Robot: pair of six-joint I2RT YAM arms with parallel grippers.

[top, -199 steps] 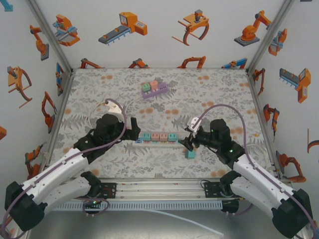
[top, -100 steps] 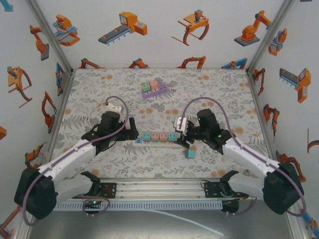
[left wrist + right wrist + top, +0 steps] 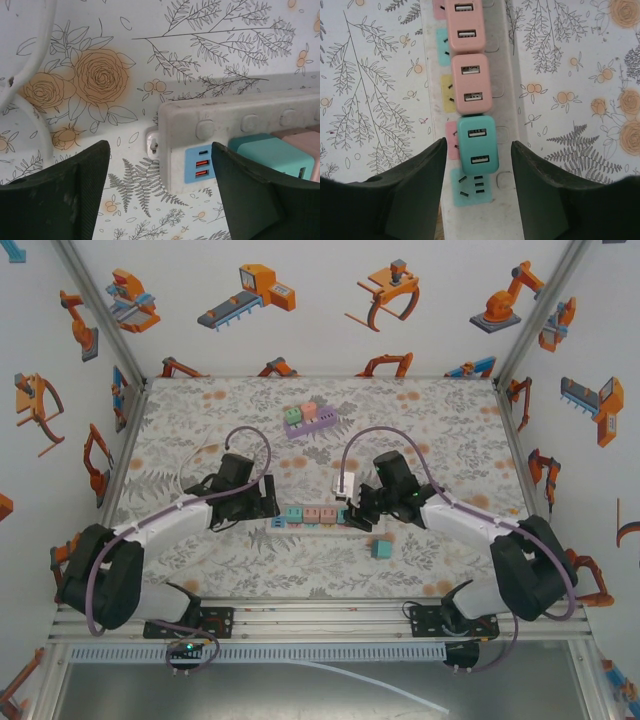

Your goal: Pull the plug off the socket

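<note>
A white socket strip [image 3: 312,526] lies across the middle of the table, carrying a row of teal and pink plugs. My left gripper [image 3: 272,506] is open at the strip's left end [image 3: 225,127]. Its dark fingers [image 3: 65,195] flank the blue USB panel [image 3: 199,162] without touching, and a teal plug [image 3: 272,152] sits just beyond. My right gripper [image 3: 478,172] is open over the strip's right end. The end teal plug [image 3: 478,145] stands between its fingertips with a gap on each side. Two pink plugs [image 3: 471,82] follow behind it. An empty teal socket [image 3: 472,187] lies under the jaws.
A loose teal plug [image 3: 381,549] lies on the table in front of the strip's right end. A purple tray of coloured blocks [image 3: 308,421] stands toward the back. The strip's white cable [image 3: 215,452] loops at the left. Enclosure walls ring the floral mat.
Both arms have swung inward to the strip. The left gripper reached its left end and its jaws narrowed. The right gripper moved slightly left over the end plug.
</note>
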